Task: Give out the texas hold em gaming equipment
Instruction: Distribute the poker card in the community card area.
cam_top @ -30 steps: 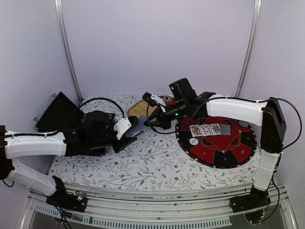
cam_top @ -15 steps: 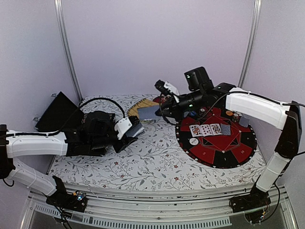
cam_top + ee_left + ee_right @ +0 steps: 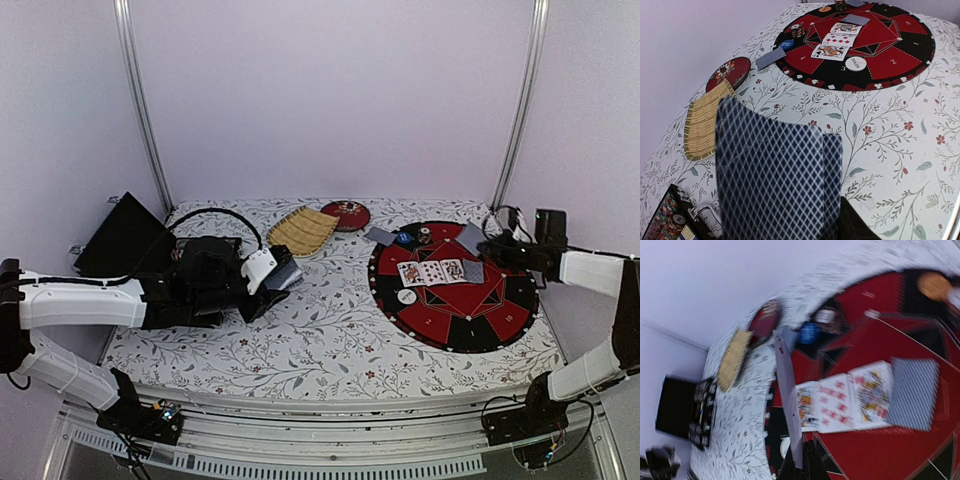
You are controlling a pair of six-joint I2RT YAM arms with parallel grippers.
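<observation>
At the far left a black case (image 3: 122, 238) sat with its lid tilted up, and rows of chips (image 3: 664, 225) showed inside it. Just right of the case, the left gripper (image 3: 268, 280) was pinched on the deck (image 3: 772, 175). It held the deck above the flowered cloth (image 3: 300, 340) with the blue-diamond backs toward the wrist camera. The front card was slid a little aside from those behind it.

Beyond the deck lay the bamboo tray (image 3: 300, 230), and near its right end was the red dish (image 3: 348, 213).

Further right the round red-and-black mat (image 3: 470, 322) lay flat on the cloth. A lone card (image 3: 380, 236) lay face down across the mat's far left rim. A blue chip (image 3: 403, 239) and a short stack of chips (image 3: 424, 236) sat just beside it on the mat. Near the middle, three face-up cards (image 3: 432, 271) lay side by side in a row. A fourth card (image 3: 473, 271) lay face down just beside the row's right end. The white button (image 3: 406, 297) sat in front of the row's left end. An orange chip (image 3: 825, 8) lay near the mat's far rim.

At the right, the right gripper (image 3: 801, 464) was clamped on a single card (image 3: 786, 390). The card hung above the far right part of the mat, and the wrist camera saw it nearly edge-on.
</observation>
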